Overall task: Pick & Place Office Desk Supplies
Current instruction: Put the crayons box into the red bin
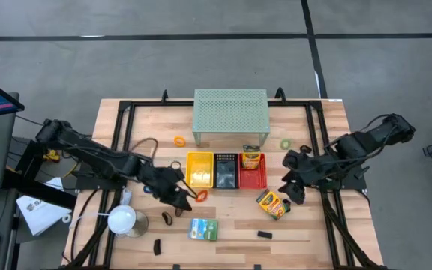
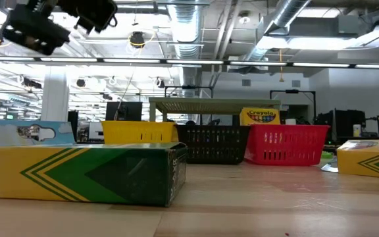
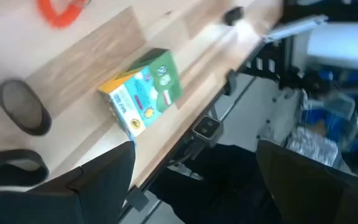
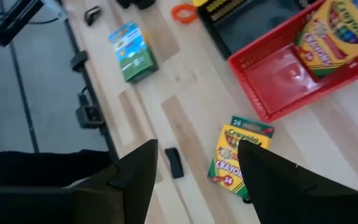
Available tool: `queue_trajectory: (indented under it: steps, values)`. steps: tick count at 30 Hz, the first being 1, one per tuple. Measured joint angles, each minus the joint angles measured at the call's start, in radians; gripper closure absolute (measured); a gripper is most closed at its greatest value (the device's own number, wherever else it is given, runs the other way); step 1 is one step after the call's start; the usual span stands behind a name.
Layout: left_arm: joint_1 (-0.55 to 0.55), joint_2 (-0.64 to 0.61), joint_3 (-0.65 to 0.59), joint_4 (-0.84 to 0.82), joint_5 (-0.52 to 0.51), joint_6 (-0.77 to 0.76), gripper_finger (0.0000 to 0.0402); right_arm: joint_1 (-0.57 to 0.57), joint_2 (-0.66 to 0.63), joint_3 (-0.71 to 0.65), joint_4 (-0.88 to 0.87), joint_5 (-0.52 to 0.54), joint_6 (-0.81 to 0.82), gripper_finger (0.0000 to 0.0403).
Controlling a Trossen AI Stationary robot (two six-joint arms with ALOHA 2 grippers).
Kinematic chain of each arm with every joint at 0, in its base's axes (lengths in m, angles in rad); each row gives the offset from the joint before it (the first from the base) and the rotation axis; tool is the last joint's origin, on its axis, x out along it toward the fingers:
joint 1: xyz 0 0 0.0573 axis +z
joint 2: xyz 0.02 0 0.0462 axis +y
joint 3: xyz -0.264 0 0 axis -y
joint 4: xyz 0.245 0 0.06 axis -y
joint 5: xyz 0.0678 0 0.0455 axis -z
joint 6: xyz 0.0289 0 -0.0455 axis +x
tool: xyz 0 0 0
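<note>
My left gripper (image 1: 180, 192) (image 3: 196, 152) is open and raised above the table beside an orange ring band (image 1: 200, 196), to the table's near side of the yellow basket (image 1: 199, 171). It shows high up in the low view (image 2: 51, 26). The green-white box (image 1: 203, 229) (image 3: 145, 93) lies flat ahead of it. My right gripper (image 1: 291, 189) (image 4: 196, 152) is open, over the table beside a crayon box (image 1: 273, 204) (image 4: 235, 158) lying flat. Another crayon box (image 1: 252, 159) (image 4: 331, 34) lies in the red basket (image 1: 252, 178). Black clips (image 1: 265, 235) (image 1: 157, 245) rest on the wood.
The pale green mesh shelf (image 1: 229, 112) stands at the far side, with an orange ring (image 1: 179, 140) and a green ring (image 1: 286, 143) near it. A black basket (image 1: 226, 171) sits between the yellow and red ones. The white lamp-like object (image 1: 124, 220) and a dark ring (image 1: 167, 218) lie at near left.
</note>
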Motion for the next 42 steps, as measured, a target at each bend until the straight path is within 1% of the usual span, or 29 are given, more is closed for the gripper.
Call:
queue_trajectory:
  steps: [4, 10, 14, 20, 27, 36, 42]
  values:
    - [-0.046, 0.090, 0.000, 0.065, -0.011, -0.105, 0.0075, 0.052, -0.020, 0.000, 0.000, 0.003, -0.010, 0.0184]
    - [-0.108, 0.218, 0.000, 0.208, -0.066, -0.200, 0.0076, 0.143, -0.031, 0.000, 0.000, 0.076, -0.019, 0.0184]
    - [-0.147, 0.275, 0.000, 0.241, -0.095, -0.262, 0.0079, 0.177, -0.030, 0.000, 0.001, 0.082, -0.025, 0.0184]
    - [-0.187, 0.300, 0.000, 0.235, -0.153, -0.330, 0.0098, 0.195, -0.030, 0.000, 0.001, 0.092, -0.043, 0.0184]
    - [-0.206, 0.314, -0.001, 0.198, -0.186, -0.385, 0.0114, 0.195, -0.030, 0.000, 0.026, 0.102, -0.063, 0.0184]
    - [-0.206, 0.330, -0.001, 0.192, -0.193, -0.391, 0.0125, 0.194, -0.030, 0.000, 0.053, 0.105, -0.081, 0.0184]
    - [-0.207, 0.417, -0.001, 0.276, -0.184, -0.411, 0.0139, 0.193, -0.030, 0.000, 0.054, 0.105, -0.081, 0.0184]
